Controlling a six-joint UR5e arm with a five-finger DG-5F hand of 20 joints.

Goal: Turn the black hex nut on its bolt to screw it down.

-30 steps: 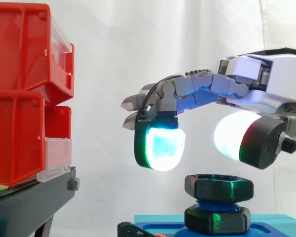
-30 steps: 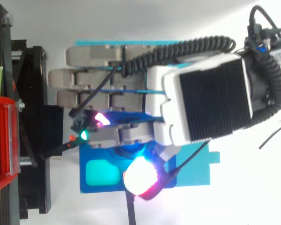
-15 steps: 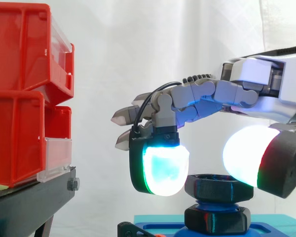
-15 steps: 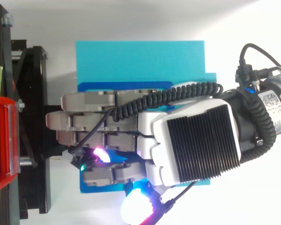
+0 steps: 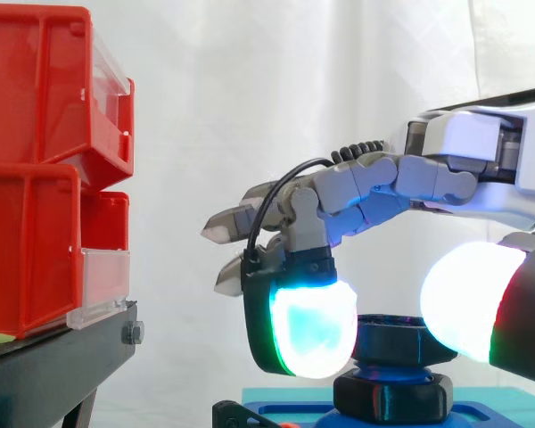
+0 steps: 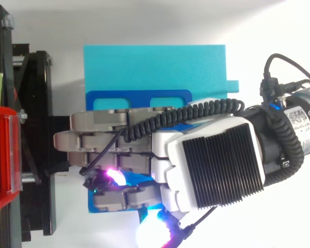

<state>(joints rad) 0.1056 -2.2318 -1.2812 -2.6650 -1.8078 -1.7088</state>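
Observation:
The black hex nut point(image 5: 394, 339) sits on a blue bolt above a second black nut point(image 5: 392, 399). The bolt stands on a blue fixture point(image 6: 139, 101) on a cyan plate point(image 6: 155, 67). My hand point(image 5: 374, 183) reaches in from the right, most fingers straight and pointing left. One finger bends down, and its cyan-green pad point(image 5: 310, 325) overlaps the nut's left edge. The white thumb pad point(image 5: 464, 299) overlaps the nut's right edge. From above, the hand point(image 6: 212, 165) covers the bolt, and the thumb pad point(image 6: 152, 235) lies past the fixture's near edge. I see no grip on the nut.
Stacked red bins point(image 5: 36, 169) sit on a black stand point(image 5: 53, 366) at the left, close to the straight fingertips. In the top view the stand point(image 6: 33, 103) stands a little apart from the cyan plate. A white curtain hangs behind.
The hand has come down, bringing its pads from above the nut to the nut's height. In the top view it has shifted toward the lower edge, uncovering the cyan plate.

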